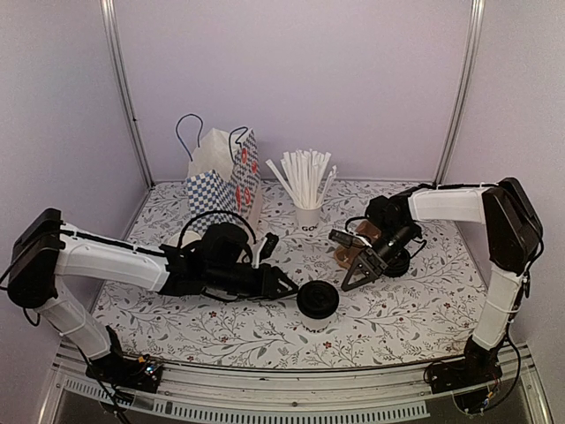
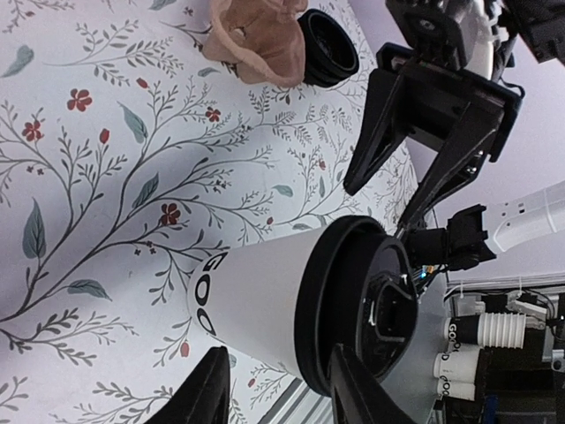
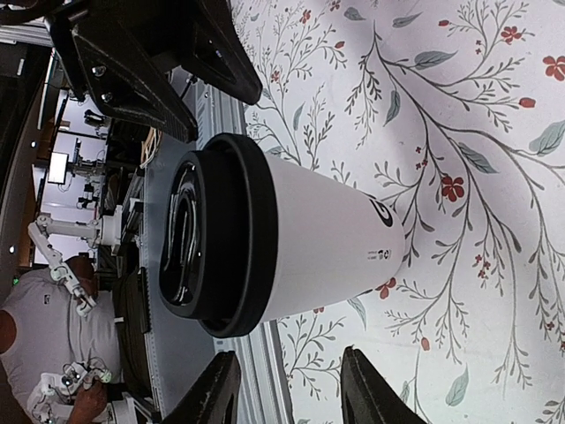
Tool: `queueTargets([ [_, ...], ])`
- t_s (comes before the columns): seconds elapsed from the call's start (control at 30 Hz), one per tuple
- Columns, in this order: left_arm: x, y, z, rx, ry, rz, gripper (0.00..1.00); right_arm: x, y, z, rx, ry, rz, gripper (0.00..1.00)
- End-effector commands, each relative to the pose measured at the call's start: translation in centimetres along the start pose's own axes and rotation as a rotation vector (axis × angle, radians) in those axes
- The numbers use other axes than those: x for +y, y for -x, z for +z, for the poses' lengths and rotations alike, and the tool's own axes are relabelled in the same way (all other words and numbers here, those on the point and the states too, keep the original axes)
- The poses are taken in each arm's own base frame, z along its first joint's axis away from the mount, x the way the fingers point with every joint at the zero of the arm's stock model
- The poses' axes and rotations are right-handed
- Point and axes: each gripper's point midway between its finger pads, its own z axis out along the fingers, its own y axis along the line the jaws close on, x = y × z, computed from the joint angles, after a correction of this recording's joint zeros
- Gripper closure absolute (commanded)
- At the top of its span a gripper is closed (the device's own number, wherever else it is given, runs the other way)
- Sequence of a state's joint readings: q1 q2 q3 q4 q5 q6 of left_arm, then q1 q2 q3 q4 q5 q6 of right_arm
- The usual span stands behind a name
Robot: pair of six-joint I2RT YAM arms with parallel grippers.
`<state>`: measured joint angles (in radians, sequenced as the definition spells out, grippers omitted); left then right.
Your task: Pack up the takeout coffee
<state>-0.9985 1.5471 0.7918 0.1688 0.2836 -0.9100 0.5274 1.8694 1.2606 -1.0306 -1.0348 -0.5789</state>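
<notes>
A floral-print tablecloth (image 1: 177, 318) covers the table, and the takeout coffee (image 1: 318, 301) stands upright on it near the front edge, between the two arms. The left gripper (image 1: 290, 286) sits just beside the cup, jaws apart and empty. The right gripper (image 1: 359, 281) faces it from the other side, likewise spread, holding nothing.

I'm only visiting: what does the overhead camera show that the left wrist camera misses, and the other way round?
Only overhead: the checkered paper bag, the cup of straws and the left arm. Only the left wrist view: the black lettering near the base of the takeout coffee. Both: that coffee with its black lid, the right tool open and pointing toward it, and a crumpled brown thing.
</notes>
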Motion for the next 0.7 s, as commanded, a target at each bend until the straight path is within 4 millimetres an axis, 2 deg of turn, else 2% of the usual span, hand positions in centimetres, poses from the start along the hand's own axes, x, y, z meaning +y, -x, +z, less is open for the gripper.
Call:
queueTargets([
  [0.0,0.1,0.1,0.6,0.017,-0.019,-0.016,0.59,-0.3,0.5,0.3,-0.003,0.009,0.007,0.59],
  [0.23,0.3,-0.1,1.2,0.036,-0.018,-0.021,0.61,0.0,0.3,1.3,0.028,0.018,-0.004,0.57],
  [0.67,-0.1,-0.1,2.0,0.065,-0.027,-0.01,0.6,0.1,0.4,1.9,0.033,0.07,0.021,0.56],
])
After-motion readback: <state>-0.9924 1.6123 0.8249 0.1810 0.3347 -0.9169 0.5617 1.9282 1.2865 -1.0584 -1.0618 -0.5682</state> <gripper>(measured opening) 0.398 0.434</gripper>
